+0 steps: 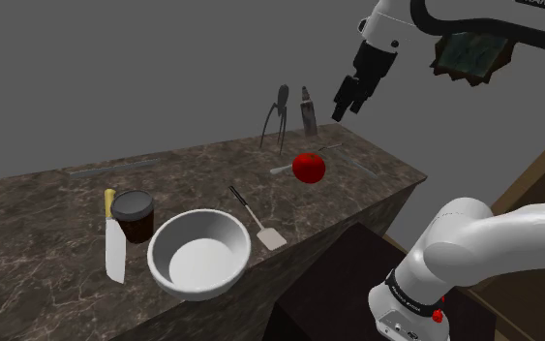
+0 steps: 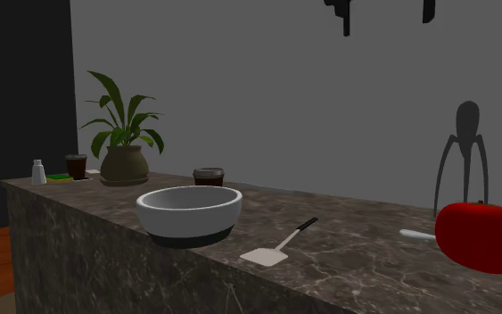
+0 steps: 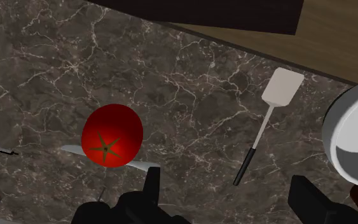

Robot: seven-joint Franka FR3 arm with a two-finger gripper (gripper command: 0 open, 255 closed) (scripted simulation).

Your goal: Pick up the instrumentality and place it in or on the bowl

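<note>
A: How is the arm (image 1: 473, 242) posed?

B: It is raised from the stand at the shoulder view's lower right and bent back in at the top of that view. The hand is pointed down over the far end of the counter (image 1: 47, 208). The gripper (image 1: 344, 111) is held high in the air, roughly above the tomato (image 1: 309, 167).

A: And the fingers?

B: In the wrist view the gripper (image 3: 225, 180) is seen with its two black fingers spread well apart. Nothing is clasped or touched by them.

A: Where is the spatula (image 1: 257, 221) found?

B: It is laid flat on the counter, just beside the bowl (image 1: 178, 276), on the side toward the tomato. Its pale blade is turned to the counter edge nearest the stand, and its dark handle toward the back edge.

A: How is it placed relative to the gripper?

B: It is set well below the gripper and well apart from it, toward the shoulder view's left. In the wrist view the spatula (image 3: 266, 124) is seen between the tomato (image 3: 112, 135) and the bowl (image 3: 336, 127). Its handle end is lined up with the gap between the fingers, far beneath them.

A: What else is seen on the counter?

B: A knife (image 1: 114, 247) and a dark jar (image 1: 133, 213) are placed beside the bowl, on its far side from the spatula.
</note>
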